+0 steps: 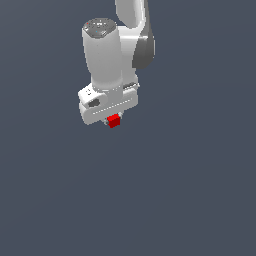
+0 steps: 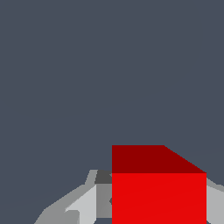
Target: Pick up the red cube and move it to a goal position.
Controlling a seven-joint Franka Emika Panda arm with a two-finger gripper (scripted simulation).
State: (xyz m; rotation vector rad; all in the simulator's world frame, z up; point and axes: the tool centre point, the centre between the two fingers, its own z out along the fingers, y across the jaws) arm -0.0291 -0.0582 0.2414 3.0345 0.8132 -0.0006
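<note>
Now carrying. Red cube point(image 1: 114, 120) pinched between the fingers of the white Panda gripper point(image 1: 113, 122), jaws closed on it, directly under the hand. No goal marker visible in either view. Best kept slow and level, grip pressure constant, no wrist twisting.

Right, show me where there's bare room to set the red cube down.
Bare grey ground runs on every side of the arm in the exterior view: below the gripper, and out to that view's left and right. The wrist view also shows only plain grey beyond the red cube. The only crowded spot is at the gripper itself, shut on the cube.
</note>
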